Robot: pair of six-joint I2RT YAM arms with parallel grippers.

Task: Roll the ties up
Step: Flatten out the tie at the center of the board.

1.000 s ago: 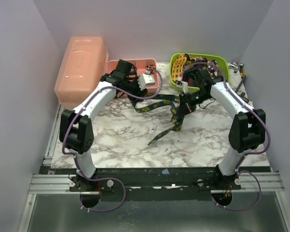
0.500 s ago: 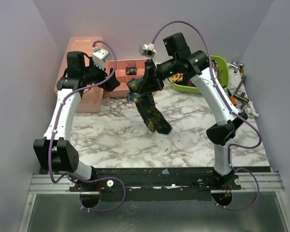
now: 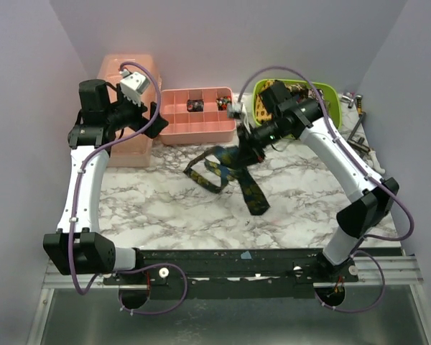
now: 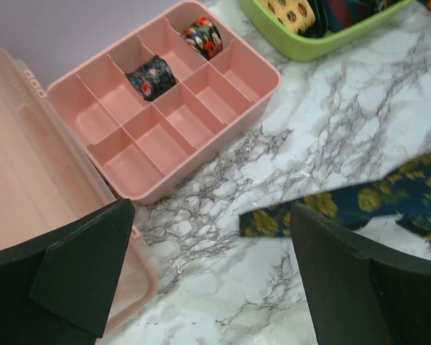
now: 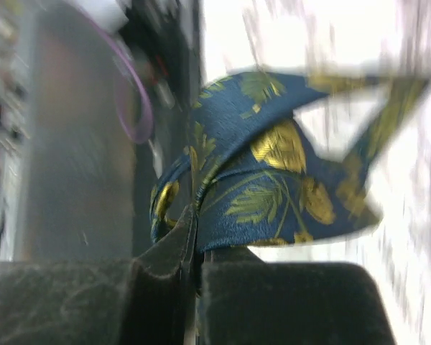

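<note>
A dark navy tie point(image 3: 233, 171) with yellow-green flowers hangs in loose loops from my right gripper above the marble table point(image 3: 165, 201), its wide end pointing toward the front. My right gripper point(image 3: 246, 136) is shut on a fold of this tie point(image 5: 273, 187), with the cloth pinched between the closed jaws of the gripper point(image 5: 197, 259). My left gripper point(image 3: 148, 118) hangs open and empty, high at the left, over the pink lid. In the left wrist view the open gripper point(image 4: 212, 280) looks down on the tie's narrow end point(image 4: 359, 205). Other ties point(image 3: 269, 93) fill the green bin point(image 3: 330, 93).
A pink divided tray point(image 4: 223, 108) at the back holds two rolled ties point(image 4: 150, 77) point(image 4: 202, 36). A pink lidded box point(image 3: 108, 133) stands at the back left. Small tools point(image 3: 359, 129) lie along the right edge. Purple cables loop over both arms.
The left gripper has let go of the tie, opened wide and drawn back up to the left. The right gripper lifted the tie and still holds it above the table.
</note>
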